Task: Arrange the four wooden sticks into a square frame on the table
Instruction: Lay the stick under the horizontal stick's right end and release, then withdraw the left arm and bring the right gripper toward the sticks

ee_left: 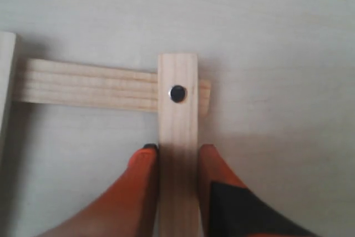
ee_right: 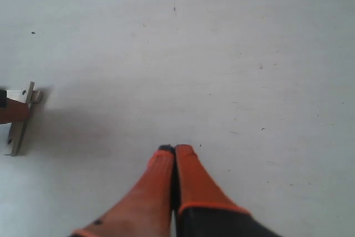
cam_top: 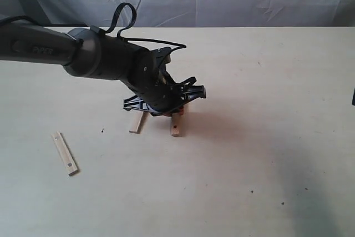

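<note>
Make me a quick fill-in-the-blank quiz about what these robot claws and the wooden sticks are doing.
The left gripper, shut on a stick, has fingers coloured ____.
The right gripper is shut and holds ____.
A lone stick lies toward the exterior view's ____ side.
Missing words: orange; nothing; left.

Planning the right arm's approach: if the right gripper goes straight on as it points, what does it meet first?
The right gripper would meet only the table, it seems; the stick lies off its line. Depth unclear.

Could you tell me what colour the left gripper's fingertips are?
Bright orange fingertips, clearest in the left wrist view.
</note>
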Tool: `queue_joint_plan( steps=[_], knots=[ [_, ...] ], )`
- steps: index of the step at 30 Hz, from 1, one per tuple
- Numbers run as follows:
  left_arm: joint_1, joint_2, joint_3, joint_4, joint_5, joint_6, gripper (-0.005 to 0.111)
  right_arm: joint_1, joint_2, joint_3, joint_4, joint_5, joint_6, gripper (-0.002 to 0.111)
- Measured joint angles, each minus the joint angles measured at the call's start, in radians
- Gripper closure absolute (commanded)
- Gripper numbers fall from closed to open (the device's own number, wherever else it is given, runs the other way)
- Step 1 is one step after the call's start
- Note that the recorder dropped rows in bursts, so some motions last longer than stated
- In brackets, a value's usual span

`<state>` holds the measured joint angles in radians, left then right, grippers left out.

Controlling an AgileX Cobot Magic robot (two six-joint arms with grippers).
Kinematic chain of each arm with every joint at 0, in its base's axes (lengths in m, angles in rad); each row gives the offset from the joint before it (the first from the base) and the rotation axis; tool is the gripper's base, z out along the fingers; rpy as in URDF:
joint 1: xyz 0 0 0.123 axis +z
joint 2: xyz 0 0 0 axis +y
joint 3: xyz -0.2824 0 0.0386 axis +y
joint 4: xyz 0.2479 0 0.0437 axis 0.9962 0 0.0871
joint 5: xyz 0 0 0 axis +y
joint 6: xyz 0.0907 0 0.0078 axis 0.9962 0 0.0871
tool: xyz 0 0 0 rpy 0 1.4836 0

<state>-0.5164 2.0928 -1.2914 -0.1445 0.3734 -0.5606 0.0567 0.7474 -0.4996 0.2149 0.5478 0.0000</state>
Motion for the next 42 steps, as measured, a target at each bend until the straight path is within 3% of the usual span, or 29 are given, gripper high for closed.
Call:
queue_joint_plan(
  steps=[3, 10, 16, 22, 29, 34, 42],
  knots=[
    [0.0, 0.0, 0.0, 0.002, 0.0, 0.0, 0.099, 0.0, 0.0, 0.0, 0.0, 0.0, 0.0, 0.108],
    [0.0, 0.003, 0.0, 0.048, 0.016, 0.0, 0.065, 0.0, 0.0, 0.0, 0.001, -0.002, 0.0, 0.108],
    [0.0, -0.015, 0.0, 0.12, 0.068, 0.0, 0.061, 0.0, 0.0, 0.0, 0.001, -0.004, 0.0, 0.108],
    [0.0, -0.126, 0.0, 0.25, 0.148, 0.002, 0.067, 0.0, 0.0, 0.0, 0.011, -0.004, -0.025, 0.108],
    [0.075, -0.287, -0.002, 0.545, 0.455, 0.004, 0.107, 0.0, 0.061, 0.0, 0.059, 0.025, -0.072, 0.108],
    [0.142, -0.373, -0.002, 0.566, 0.57, 0.052, 0.107, 0.0, 0.154, -0.04, 0.153, 0.086, -0.165, 0.109],
    [0.232, -0.608, 0.075, 0.434, 0.553, 0.224, 0.107, 0.005, 0.317, -0.179, 0.251, 0.169, -0.264, 0.109]
  ],
)
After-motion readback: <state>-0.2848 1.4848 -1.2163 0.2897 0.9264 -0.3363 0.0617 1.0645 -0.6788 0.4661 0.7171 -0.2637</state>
